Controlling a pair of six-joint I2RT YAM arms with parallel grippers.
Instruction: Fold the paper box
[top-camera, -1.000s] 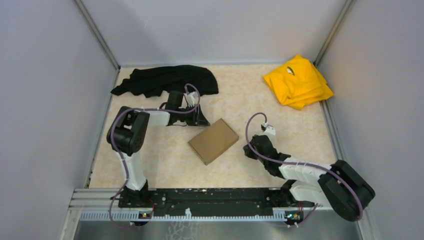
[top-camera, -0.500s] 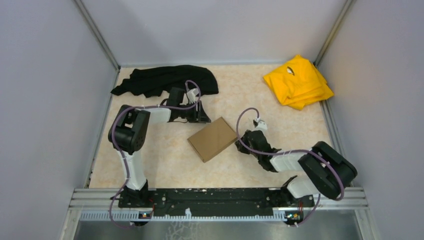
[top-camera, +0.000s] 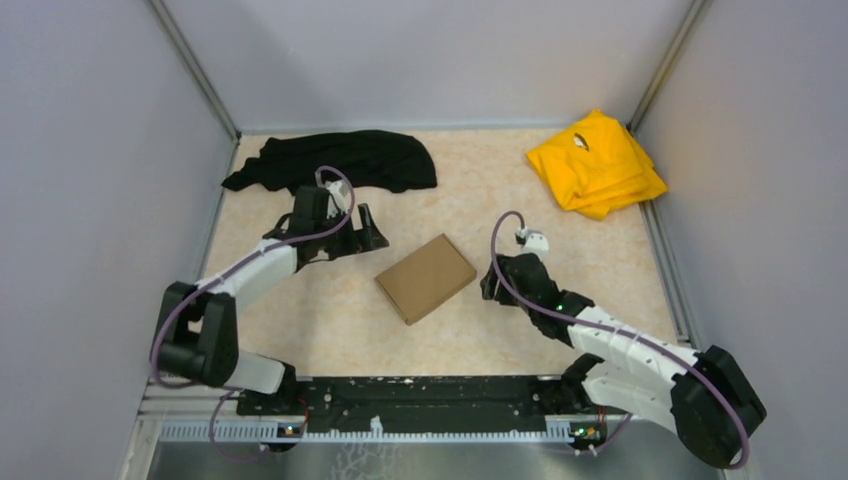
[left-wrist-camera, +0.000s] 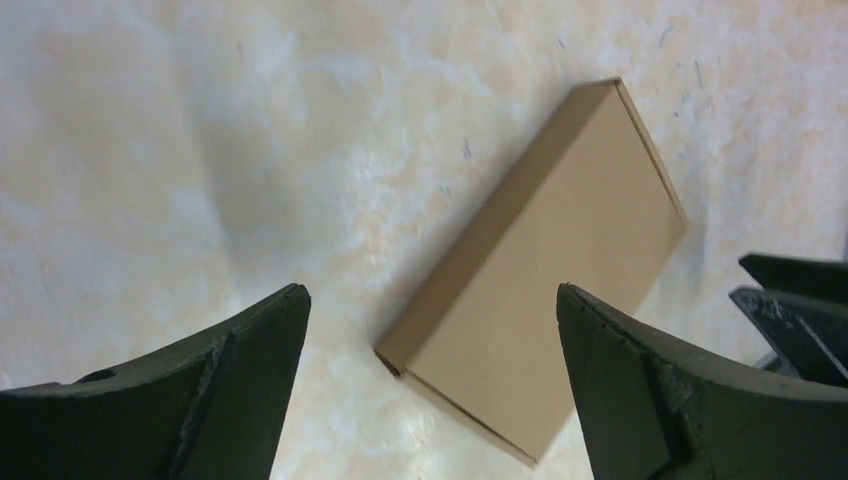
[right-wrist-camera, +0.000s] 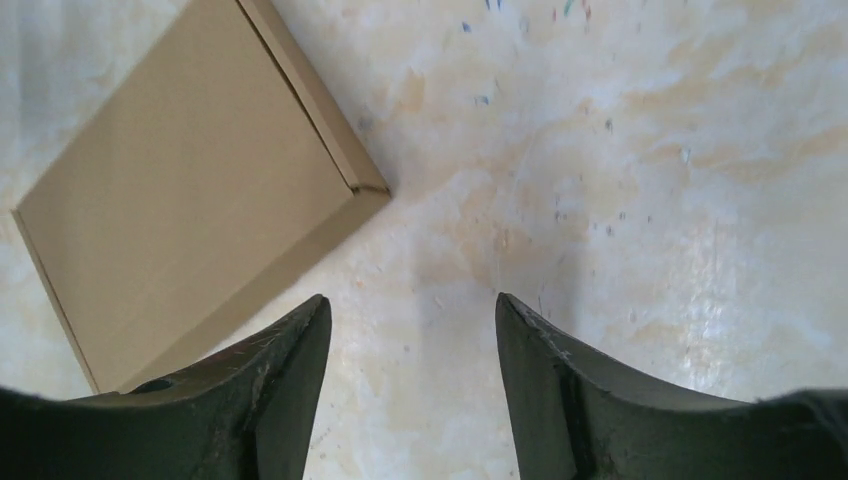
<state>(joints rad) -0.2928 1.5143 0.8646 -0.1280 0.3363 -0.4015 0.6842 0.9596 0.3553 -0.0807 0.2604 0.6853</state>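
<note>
The paper box (top-camera: 426, 278) is a shallow, closed brown cardboard mailer lying flat and askew in the middle of the table. In the left wrist view the paper box (left-wrist-camera: 545, 280) lies below my wide-open left gripper (left-wrist-camera: 430, 292), nothing between its fingers. That left gripper (top-camera: 372, 232) hovers just up and left of the box. My right gripper (top-camera: 492, 285) sits off the box's right corner, open and empty. Seen from the right wrist, the paper box (right-wrist-camera: 190, 190) lies to the left of the right gripper (right-wrist-camera: 412, 300), apart from it.
A crumpled black cloth (top-camera: 335, 160) lies at the back left, close behind the left arm. A folded yellow cloth (top-camera: 595, 162) sits in the back right corner. Grey walls enclose the table on three sides.
Both grippers have opened. The left arm pulled back and left, away from the box's far corner. The right gripper came in toward the box's right side, then drew slightly back.
</note>
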